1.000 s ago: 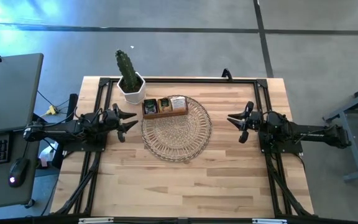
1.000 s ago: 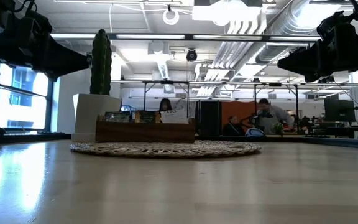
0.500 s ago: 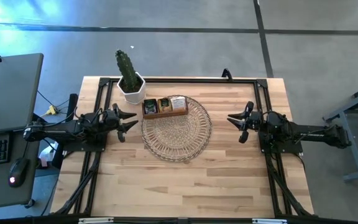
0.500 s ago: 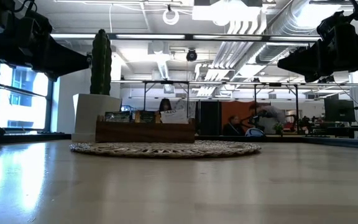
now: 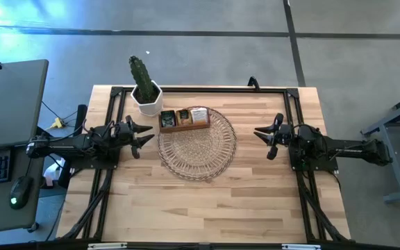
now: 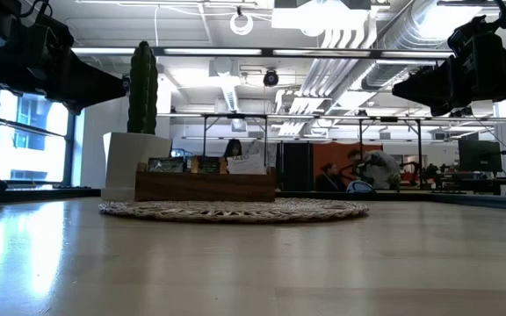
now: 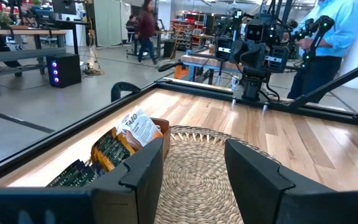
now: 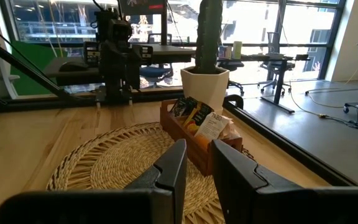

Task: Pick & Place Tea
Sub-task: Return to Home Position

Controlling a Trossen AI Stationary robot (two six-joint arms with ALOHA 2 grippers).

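The left gripper [image 5: 144, 135] hangs above the left edge of the table [image 5: 207, 208], its claw partly open and holding nothing. The right gripper [image 5: 264, 137] hangs above the right edge, its claw open only by a narrow gap, also holding nothing. Both point toward the round wicker mat [image 5: 196, 153], which lies in the middle of the table, closer to the far edge.

The tea [image 5: 186, 115] is all inside the wooden box [image 5: 185, 126], which stands on the far-left part of the mat. The sachets stand upright in three sections: dark ones at the left, dark and yellow ones in the middle, white and orange ones at the right. In the low view the front wall of the box hides their lower halves. On one white sachet [image 7: 134, 126] the letters seem to read "TAZO".

A cactus [image 5: 139, 75] in a white pot [image 5: 148, 101] stands at the far edge, just beside the left end of the box. Beyond the right edge of the table a person in a blue shirt [image 7: 334, 31] stands.
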